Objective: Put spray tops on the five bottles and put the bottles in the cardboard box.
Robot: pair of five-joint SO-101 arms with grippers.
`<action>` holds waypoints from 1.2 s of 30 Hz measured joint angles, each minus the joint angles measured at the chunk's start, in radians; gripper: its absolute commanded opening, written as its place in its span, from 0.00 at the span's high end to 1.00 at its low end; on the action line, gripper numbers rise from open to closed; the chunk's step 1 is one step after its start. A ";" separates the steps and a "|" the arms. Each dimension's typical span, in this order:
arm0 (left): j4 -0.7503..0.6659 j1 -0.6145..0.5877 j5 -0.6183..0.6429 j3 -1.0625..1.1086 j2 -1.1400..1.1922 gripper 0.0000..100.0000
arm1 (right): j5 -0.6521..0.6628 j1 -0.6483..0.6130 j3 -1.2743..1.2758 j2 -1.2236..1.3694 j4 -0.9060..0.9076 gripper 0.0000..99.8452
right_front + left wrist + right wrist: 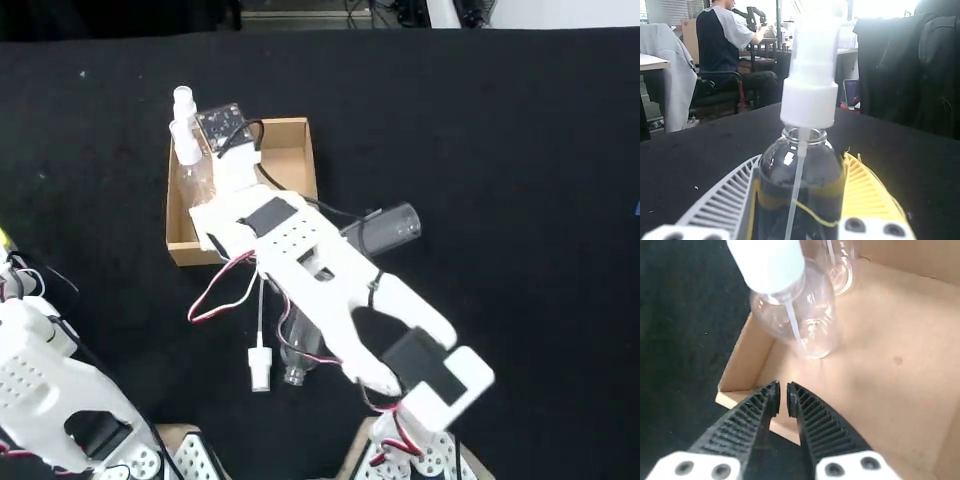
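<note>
Bottles (805, 320) stand inside the cardboard box (880, 370); right gripper (781, 390) hangs over it, nearly closed, empty. Left gripper (802, 159) clamps another bottle (800, 187), probably light and slippery: grip the body

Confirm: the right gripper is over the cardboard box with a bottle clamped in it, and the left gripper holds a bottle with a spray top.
No. The right wrist view shows the right gripper over the cardboard box empty, jaws nearly closed on nothing. The left gripper does hold a bottle with a spray top.
</note>
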 measured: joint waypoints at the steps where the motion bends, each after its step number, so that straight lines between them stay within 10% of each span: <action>1: 0.000 0.000 0.000 0.000 0.000 0.97 | 0.000 0.000 -0.003 0.014 0.000 0.99; 36: -0.002 0.000 0.000 0.000 0.000 0.97 | 0.000 0.000 -0.005 0.180 -0.245 0.99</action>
